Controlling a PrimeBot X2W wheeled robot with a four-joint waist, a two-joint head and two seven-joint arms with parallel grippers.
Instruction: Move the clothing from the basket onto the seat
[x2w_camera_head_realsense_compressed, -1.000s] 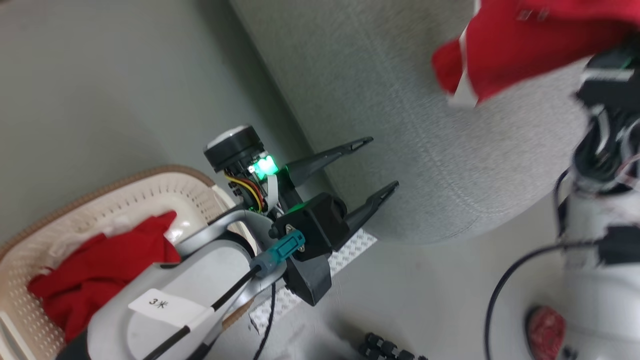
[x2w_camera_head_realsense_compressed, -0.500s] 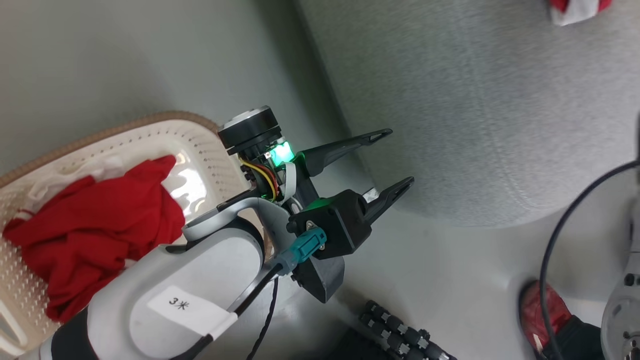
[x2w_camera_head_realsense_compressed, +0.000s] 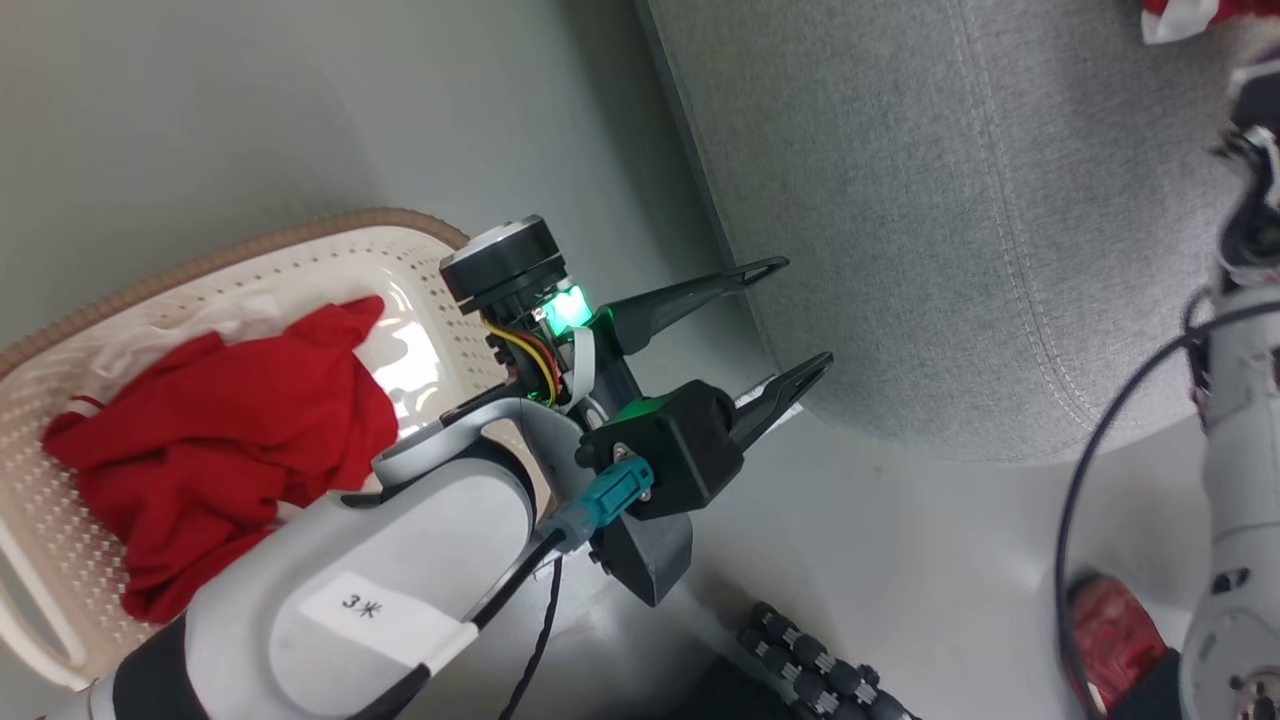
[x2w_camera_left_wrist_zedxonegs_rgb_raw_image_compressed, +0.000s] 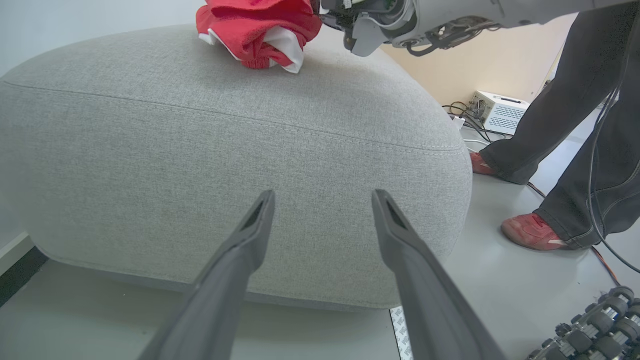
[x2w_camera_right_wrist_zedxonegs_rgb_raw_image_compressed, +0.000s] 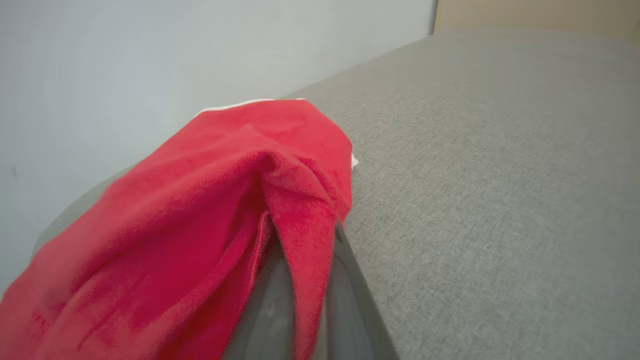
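Red soft garment (x2w_camera_right_wrist_zedxonegs_rgb_raw_image_compressed: 200, 210), pinched in the right end effector (x2w_camera_right_wrist_zedxonegs_rgb_raw_image_compressed: 307, 260), has travelled farther over the woven grey seat (x2w_camera_left_wrist_zedxonegs_rgb_raw_image_compressed: 200, 145); the left end effector (x2w_camera_left_wrist_zedxonegs_rgb_raw_image_compressed: 322, 197) gapes wide beside the perforated basket (x2w_camera_head_realsense_compressed: 250, 238).

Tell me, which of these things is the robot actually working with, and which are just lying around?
Part of the job:
basket
red clothes in it
seat
red garment at the seat's top

Just lying about:
white box by the wall
a person's red shoes
black ribbed rollers on the floor
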